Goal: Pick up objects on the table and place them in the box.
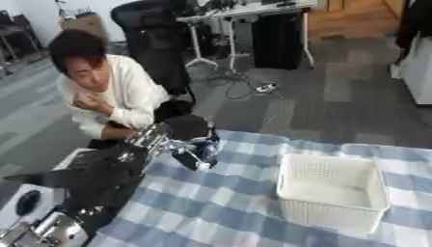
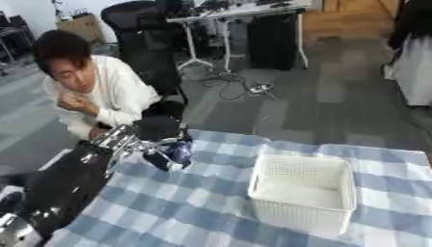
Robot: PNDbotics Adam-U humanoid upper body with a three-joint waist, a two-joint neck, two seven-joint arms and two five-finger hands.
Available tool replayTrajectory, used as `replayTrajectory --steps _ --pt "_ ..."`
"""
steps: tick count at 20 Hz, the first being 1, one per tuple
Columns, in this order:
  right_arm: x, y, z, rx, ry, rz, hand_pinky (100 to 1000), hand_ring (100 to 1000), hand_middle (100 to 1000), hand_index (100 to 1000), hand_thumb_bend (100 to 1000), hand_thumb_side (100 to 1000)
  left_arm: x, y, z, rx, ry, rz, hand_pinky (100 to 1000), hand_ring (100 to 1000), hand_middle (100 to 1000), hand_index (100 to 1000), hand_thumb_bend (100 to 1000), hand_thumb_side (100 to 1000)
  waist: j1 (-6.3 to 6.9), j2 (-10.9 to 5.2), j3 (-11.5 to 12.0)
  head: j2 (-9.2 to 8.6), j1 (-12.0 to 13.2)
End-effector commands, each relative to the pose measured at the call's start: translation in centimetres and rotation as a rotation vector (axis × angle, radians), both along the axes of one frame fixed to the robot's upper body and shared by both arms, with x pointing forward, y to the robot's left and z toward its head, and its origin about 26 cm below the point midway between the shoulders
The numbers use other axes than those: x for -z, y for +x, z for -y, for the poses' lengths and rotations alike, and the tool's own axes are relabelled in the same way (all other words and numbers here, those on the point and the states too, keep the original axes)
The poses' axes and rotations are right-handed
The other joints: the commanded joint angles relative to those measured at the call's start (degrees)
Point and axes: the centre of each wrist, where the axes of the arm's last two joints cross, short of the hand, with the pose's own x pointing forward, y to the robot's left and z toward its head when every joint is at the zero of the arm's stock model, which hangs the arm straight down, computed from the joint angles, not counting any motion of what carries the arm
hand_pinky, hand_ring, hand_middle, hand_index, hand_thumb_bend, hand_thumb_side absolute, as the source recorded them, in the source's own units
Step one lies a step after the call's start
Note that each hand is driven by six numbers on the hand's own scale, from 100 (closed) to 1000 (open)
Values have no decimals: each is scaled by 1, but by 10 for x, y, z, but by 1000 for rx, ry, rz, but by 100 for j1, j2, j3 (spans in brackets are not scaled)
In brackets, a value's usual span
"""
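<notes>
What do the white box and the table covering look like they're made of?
The white box looks like moulded plastic with a matte finish: its walls show a fine perforated lattice and a thicker solid rim. The table covering looks like woven cloth, a blue and white check with no shine, lying soft and slightly uneven. Both are judged by look only.

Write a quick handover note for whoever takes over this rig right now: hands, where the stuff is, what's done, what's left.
Left robot hand: over the table's far left edge, fingers curled round a small dark blue object.
Right robot hand: not in view.
White basket: on the checked tablecloth, to the right of the hand, looks empty.
Done: object picked up, it seems.
Left: carry it right, release it in the basket. No other loose objects visible.
</notes>
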Motion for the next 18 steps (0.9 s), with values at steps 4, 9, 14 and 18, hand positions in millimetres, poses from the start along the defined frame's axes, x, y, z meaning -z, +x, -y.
replayTrajectory --steps 4,9,14,18 --pt "-9 -3 -7 -40 1 31 534 534 589 654 239 1000 -28 12 32 85 -25 30 100 100 100 179 100 327 15 -88 -96 -130 26" --pt "-11 -3 -13 -71 4 34 535 534 589 654 237 1000 -32 20 59 152 -57 44 100 100 100 172 100 322 44 -79 -191 -253 50" --pt "-13 -4 -20 -110 -1 40 535 534 589 654 234 1000 -32 25 85 215 -73 62 100 100 100 173 100 332 83 -58 -296 -368 105" --pt "-15 -4 -25 -135 -5 45 535 534 589 654 233 1000 -28 27 96 236 -64 70 100 100 108 188 100 471 104 -42 -359 -405 158"
